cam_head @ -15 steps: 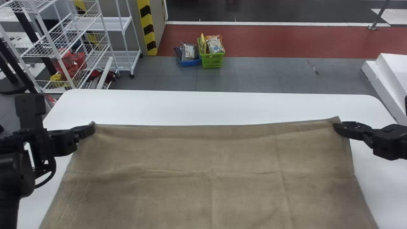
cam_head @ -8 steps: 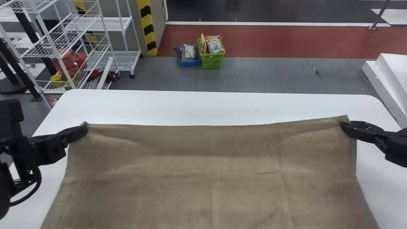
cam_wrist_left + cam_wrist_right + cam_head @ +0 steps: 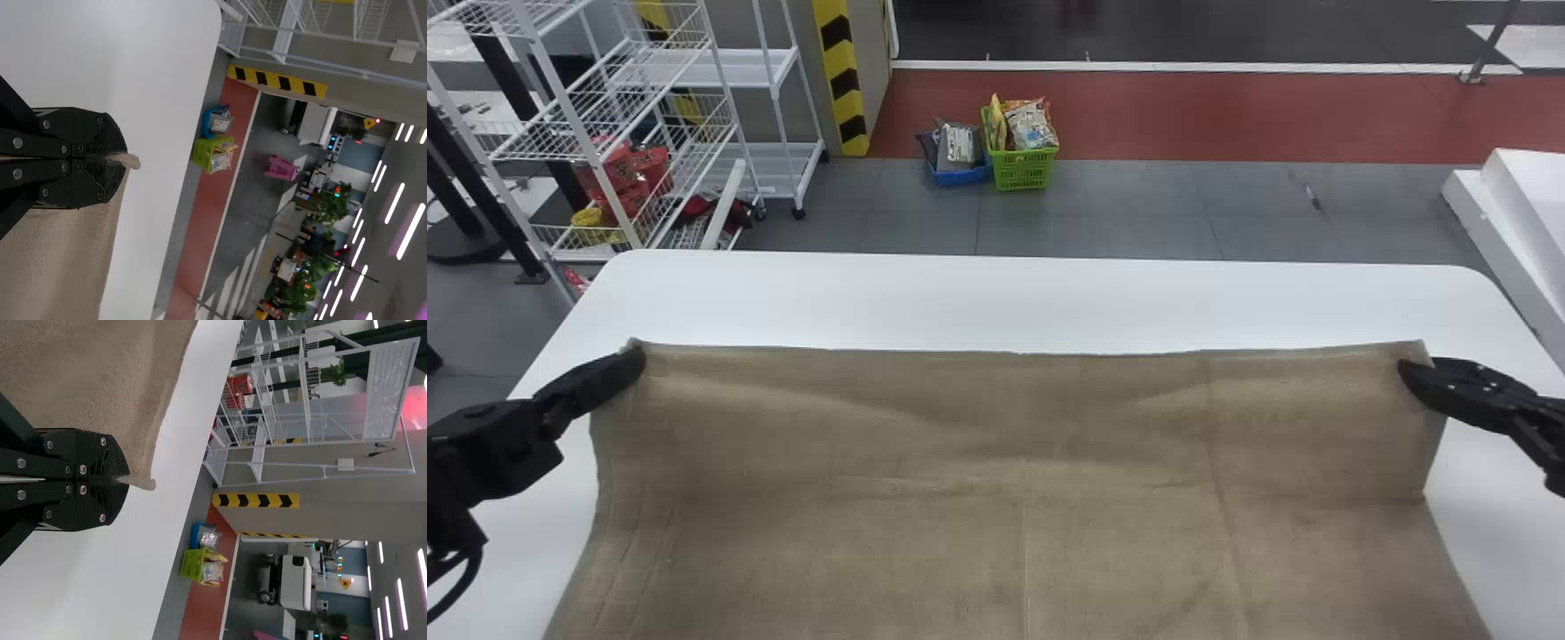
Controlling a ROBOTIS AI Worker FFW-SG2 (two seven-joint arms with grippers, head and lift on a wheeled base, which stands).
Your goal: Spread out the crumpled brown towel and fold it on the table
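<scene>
The job seems to be at the folding step, with the spreading done. The brown towel (image 3: 1005, 533) lies broad across the lower part of the head view, over the white table (image 3: 1005, 298), its far edge running from centre left to centre right. The left tool (image 3: 633, 362) is closed on the far corner at centre left; the right tool (image 3: 1412, 373) is clamped on the opposite far corner at centre right. Between these 2 corners the edge looks nearly straight, though soft ripples run below it and 1 long crease runs down the right half.

The next move probably calls for the 2 tools to carry that edge evenly over toward the near side, with light tension, before letting go. Pulling too hard could slip a corner free, since each pinch takes only a little cloth. The matched lift of the 2 corners has already started fold 1.
</scene>
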